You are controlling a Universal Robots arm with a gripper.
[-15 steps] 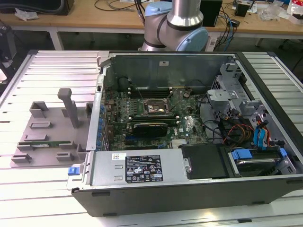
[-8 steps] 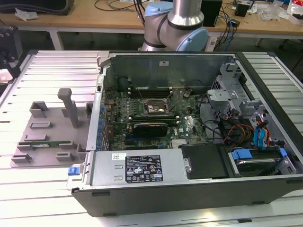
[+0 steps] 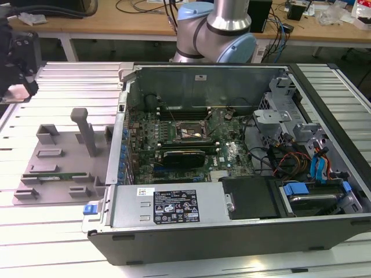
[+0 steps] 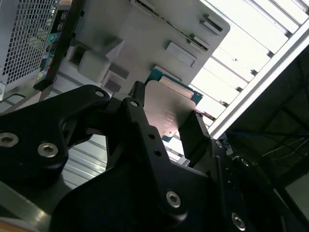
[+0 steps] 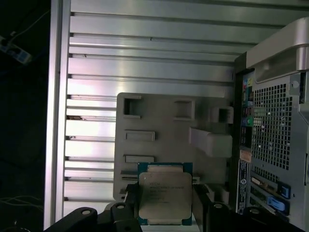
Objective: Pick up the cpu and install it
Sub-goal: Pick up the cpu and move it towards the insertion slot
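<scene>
Black two-finger gripper (image 5: 166, 212) is clamped tight on the small flat square silver-topped cpu (image 5: 164, 195). In the exterior view it's up around 10 o'clock from the open black computer case (image 3: 203, 246), near the grey plastic parts tray (image 5: 159, 121).

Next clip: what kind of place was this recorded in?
Likely a robotics lab or workshop: an open desktop computer case lies on a slotted aluminium table, a wooden workbench strewn with cables stands behind, and the gripper holds the cpu.
</scene>
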